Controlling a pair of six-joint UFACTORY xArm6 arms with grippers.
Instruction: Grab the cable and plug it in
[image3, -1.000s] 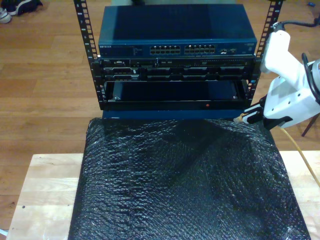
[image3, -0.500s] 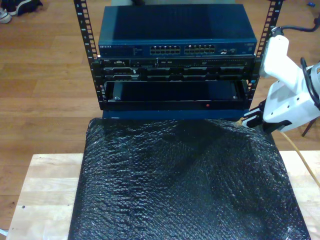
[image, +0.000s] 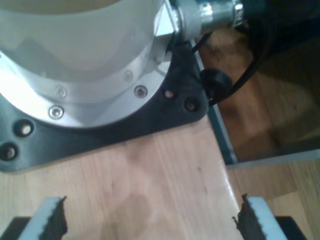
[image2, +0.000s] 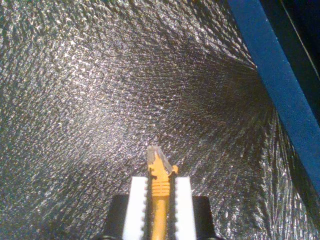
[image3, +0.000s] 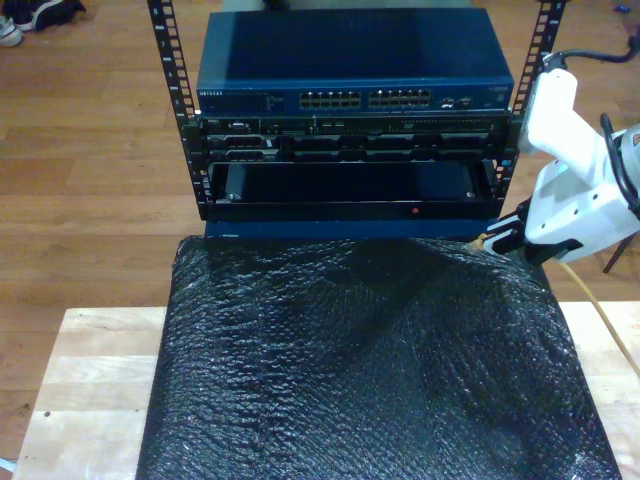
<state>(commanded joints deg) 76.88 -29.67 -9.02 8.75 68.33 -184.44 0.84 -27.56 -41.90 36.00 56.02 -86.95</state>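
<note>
In the first wrist view, my first end effector (image: 150, 220) stood wide open over the bare wooden desk (image: 165, 190), with nothing between its pads. A round arm base (image: 75, 65) was bolted there.

In the second wrist view, my second end effector (image2: 161, 187) was closed on the cable (image2: 159, 210). The two white pads pressed the orange boot from both sides, and the clear plug (image2: 154, 155) stuck out just past the tips. The long axis of the cable ran straight along the pads. Below it lay the black wrap (image2: 100, 100), and a blue edge (image2: 270, 75) passed near.

In the exterior view, my second end effector (image3: 497, 238) was at the view's right, at the far corner of the wrap, and the cable hung down behind it toward the desk. The switch (image3: 350, 80) with its ports (image3: 365, 99) sat in the rack (image3: 180, 120), higher and toward the view's left from the plug. I judged the plug must point at a port before going in.
</note>
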